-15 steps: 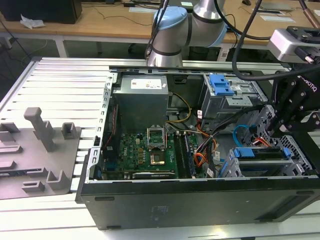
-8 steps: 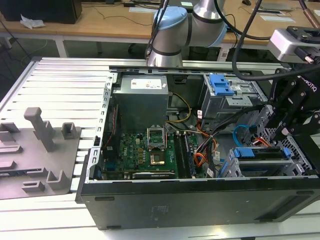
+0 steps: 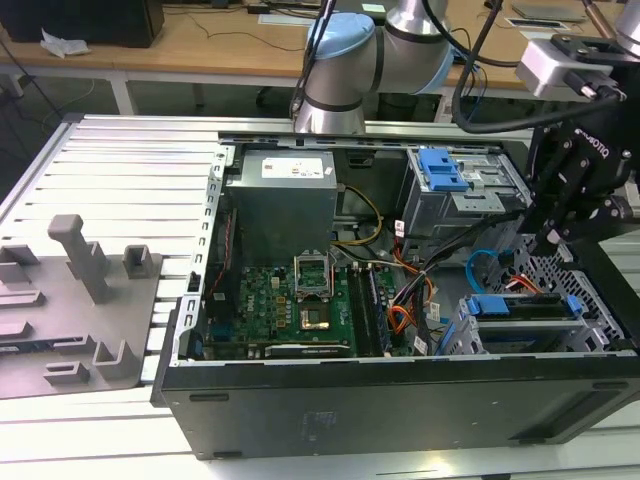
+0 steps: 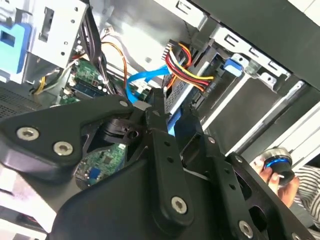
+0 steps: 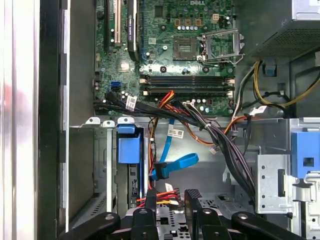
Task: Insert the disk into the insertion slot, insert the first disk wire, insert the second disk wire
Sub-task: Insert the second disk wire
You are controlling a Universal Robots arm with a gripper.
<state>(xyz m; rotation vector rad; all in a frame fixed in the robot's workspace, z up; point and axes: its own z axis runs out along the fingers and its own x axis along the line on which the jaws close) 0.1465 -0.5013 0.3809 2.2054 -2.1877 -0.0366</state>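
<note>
Slatted metal makes the table point(image 3: 120, 170), and on it an open computer case point(image 3: 400, 400) lies on its side, with wooden desks behind. We see the disk point(image 3: 522, 306) sitting in the slot point(image 3: 556, 272), at the exterior view's lower right, with its blue carrier level in the cage. The gripper point(image 3: 548, 238) hangs directly above that corner. In the first wrist view the fingers point(image 5: 194, 202) stand apart, with nothing that we can see clamped. The red, yellow and black power bundle point(image 5: 161, 199) lies beyond their tips. The blue wire point(image 5: 176, 164) loops just beside, its dark plug close to the back of the disk. Whether either plug is seated, we cannot tell. We judge that the main danger is catching. Both wires lie very near the fingers, so a descent or a closing slightly off line could hook the blue loop or pinch the bundle, and so pull a plug out or bend it. A plug pressed while tilted could also damage the socket of the disk. The thick black cables point(image 5: 230, 150) crossing nearby leave little room. In the second wrist view a person's hand point(image 4: 289, 190) holds a small round object near the case, and a wide swing of the arm could meet it.
</note>
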